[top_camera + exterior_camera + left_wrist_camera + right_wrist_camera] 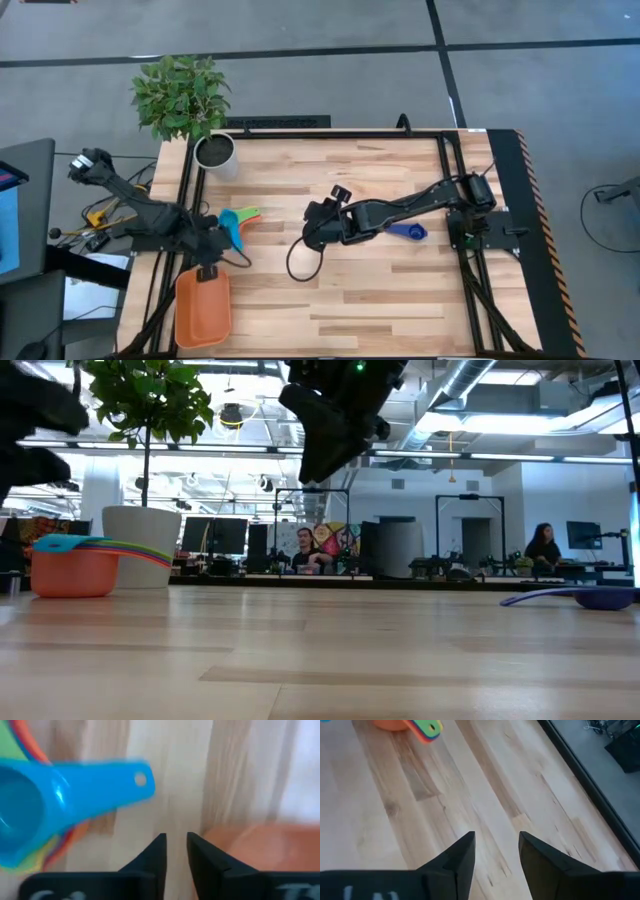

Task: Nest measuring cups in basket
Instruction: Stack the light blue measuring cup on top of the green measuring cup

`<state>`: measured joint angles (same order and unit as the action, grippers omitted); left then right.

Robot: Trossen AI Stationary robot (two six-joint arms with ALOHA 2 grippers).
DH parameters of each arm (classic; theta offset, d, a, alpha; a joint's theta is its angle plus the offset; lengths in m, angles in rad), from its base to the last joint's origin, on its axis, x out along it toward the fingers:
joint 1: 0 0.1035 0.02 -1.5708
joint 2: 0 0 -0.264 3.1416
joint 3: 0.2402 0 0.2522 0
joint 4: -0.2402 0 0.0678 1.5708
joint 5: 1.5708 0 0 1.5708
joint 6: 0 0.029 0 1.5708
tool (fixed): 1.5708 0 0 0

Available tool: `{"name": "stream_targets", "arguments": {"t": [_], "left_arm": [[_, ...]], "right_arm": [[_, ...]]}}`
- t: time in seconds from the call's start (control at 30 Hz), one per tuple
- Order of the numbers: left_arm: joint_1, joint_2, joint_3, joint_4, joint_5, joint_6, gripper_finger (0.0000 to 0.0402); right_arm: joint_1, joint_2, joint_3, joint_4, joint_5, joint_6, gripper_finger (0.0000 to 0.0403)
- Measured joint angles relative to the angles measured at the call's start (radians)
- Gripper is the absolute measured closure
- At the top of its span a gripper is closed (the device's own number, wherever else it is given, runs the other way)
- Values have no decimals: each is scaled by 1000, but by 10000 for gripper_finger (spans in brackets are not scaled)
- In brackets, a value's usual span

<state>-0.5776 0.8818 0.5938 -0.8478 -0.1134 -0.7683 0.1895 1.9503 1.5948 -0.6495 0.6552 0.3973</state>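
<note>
Overall light: bright, even, coming from overhead.
Low view: ceiling strip lights glow against the room; the arm above is a dark silhouette.
Table: pale wood, soft faint shadows, no harsh glare.
Left wrist view: strongly blurred; the light blue cup shows small highlights.
Right wrist view: wood grain fairly sharp, fingers dark.

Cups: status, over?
Left pincer nearly closed, empty, between cup stack and basket. Right pincer open, mid-table. Dark blue cup stray.
</note>
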Motion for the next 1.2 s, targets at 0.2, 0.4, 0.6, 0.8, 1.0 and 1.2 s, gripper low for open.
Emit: {"name": "stream_targets", "arguments": {"t": [0.2, 0.4, 0.6, 0.8, 1.0, 1.2], "left_arm": [[-31, 159, -1, -49, -27, 12, 395], [-29, 233, -1, 36, -81, 76, 396], [6, 236, -1, 108, -129, 128, 397], [88, 237, -1, 136, -213, 182, 398], [197, 237, -1, 199, -236, 250, 398], [292, 237, -1, 225, -280, 268, 398]], "right_arm": [[22, 0, 0, -3, 0, 7, 244], [30, 0, 0, -6, 0, 6, 256], [29, 0, 0, -12, 0, 6, 265], [29, 0, 0, -13, 0, 5, 265], [29, 0, 0, -26, 0, 5, 266], [29, 0, 0, -27, 0, 5, 270]]}}
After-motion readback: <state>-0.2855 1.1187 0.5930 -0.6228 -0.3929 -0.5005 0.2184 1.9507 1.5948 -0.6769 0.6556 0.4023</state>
